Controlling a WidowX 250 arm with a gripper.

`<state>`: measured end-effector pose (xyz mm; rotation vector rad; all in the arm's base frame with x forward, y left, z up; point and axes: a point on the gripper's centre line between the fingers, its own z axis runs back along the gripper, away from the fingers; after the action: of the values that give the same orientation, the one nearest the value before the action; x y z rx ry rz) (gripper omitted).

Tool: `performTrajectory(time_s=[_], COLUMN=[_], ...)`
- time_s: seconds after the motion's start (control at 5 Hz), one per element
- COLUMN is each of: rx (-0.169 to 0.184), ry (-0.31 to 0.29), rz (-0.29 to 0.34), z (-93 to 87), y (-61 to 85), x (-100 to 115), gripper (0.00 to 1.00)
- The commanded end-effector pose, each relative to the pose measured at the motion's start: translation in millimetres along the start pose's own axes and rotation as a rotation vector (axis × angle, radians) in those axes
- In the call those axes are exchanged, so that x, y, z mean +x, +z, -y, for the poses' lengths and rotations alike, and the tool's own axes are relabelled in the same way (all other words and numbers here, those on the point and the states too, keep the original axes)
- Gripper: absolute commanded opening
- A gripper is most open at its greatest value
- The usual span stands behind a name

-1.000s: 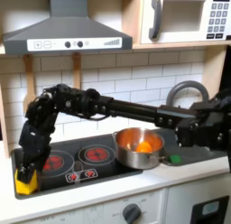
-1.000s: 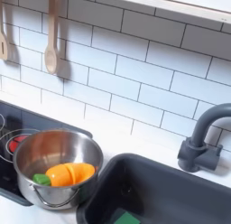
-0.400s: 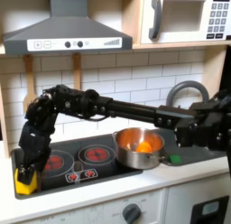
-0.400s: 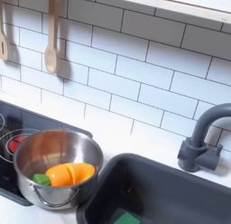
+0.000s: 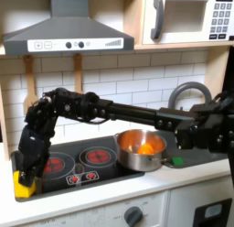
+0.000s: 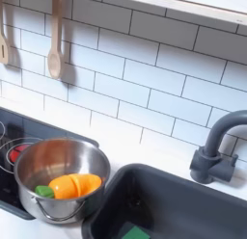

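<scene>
Toy kitchen set: white tile backsplash, grey range hood (image 5: pixel 64 31) and microwave (image 5: pixel 187 16) up top, black cooktop (image 5: pixel 82 162) set in a pale counter.

Gripper (image 5: pixel 24 180) is at the first exterior view's far left, pointing down over the cooktop's front left corner. Fingers look clamped on a yellow block (image 5: pixel 22 186), narrow gap, block filling it. The block's lower edge sits at or just above the cooktop; can't tell if it's touching. Probably held low because the arm is stretched nearly full reach across the stove from its base on the first exterior view's right, elbow bent down sharply.

Yellow block: small, boxy, plain bright yellow, upright, top half hidden between the black fingers. No markings visible at this resolution.

Outward from there: two red burner rings (image 5: pixel 57 164) just beside the gripper, printed control dials near the front edge. Steel pot (image 5: pixel 139 149) sits on the right part of the cooktop, well apart from the gripper. In the second exterior view the pot (image 6: pixel 58 175) holds an orange toy vegetable (image 6: pixel 75 186) with a green tip, lying on its side against the wall. Dark sink (image 6: pixel 178 209) just beside the pot, grey faucet (image 6: pixel 217 146) behind it, a green thing (image 6: pixel 135 232) on the sink floor. Two wooden utensils (image 6: pixel 56 40) hang on the tiles.
</scene>
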<state>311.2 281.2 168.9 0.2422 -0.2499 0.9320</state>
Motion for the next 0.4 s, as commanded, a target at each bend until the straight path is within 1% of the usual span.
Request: performTrajectory(time_s=[0.0,0.2], rx=[-0.012,-0.03], ry=[-0.011,-0.039], rz=[0.019,0.011], z=[6.1,17.5], y=[2.0,2.4], x=[0.2,-8.2], gripper=[0.0,0.0])
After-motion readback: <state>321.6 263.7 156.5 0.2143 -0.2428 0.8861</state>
